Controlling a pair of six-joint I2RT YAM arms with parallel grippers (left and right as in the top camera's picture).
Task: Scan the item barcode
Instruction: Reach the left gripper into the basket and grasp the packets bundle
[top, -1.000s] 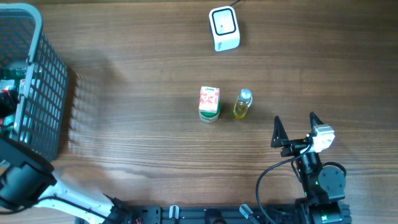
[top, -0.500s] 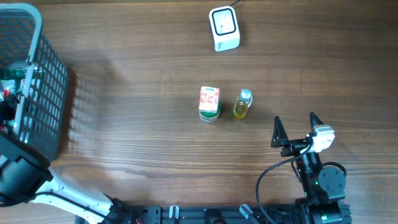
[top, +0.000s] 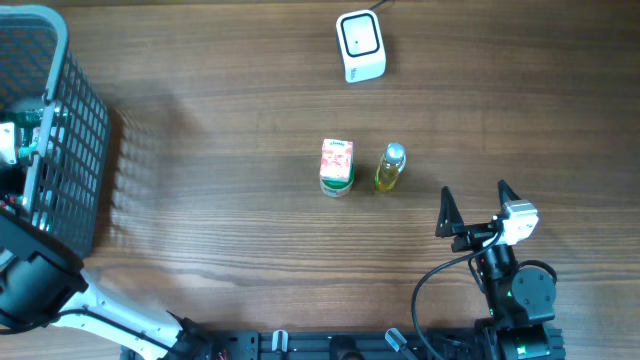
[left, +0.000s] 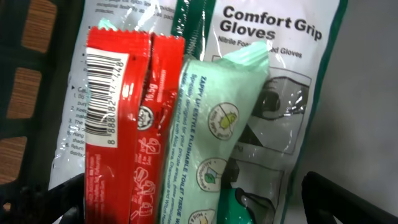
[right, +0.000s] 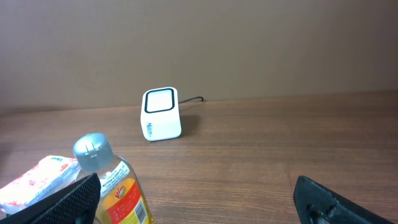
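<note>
In the basket (top: 70, 150) at left lie one red packet (left: 118, 124), one green tissue pack (left: 211, 137) and one gloves bag (left: 292, 74). The left hand (left: 199, 199) is over them, wide apart and empty. On the counter (top: 220, 200) stand one carton (top: 337, 165) and one bottle (top: 390, 167), with one scanner (top: 360, 45) far. The right hand (top: 474, 195) is spread and empty.

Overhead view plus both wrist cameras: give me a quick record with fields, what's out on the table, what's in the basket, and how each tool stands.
scanner: white, far side, cable attached
centre: pink carton and bottle of yellow liquid, side by side, apart
basket: left edge; holds red packet, green tissue pack, gloves bag
left tool: open, over the basket items, holding nothing
right tool: open, empty, near the bottle
</note>
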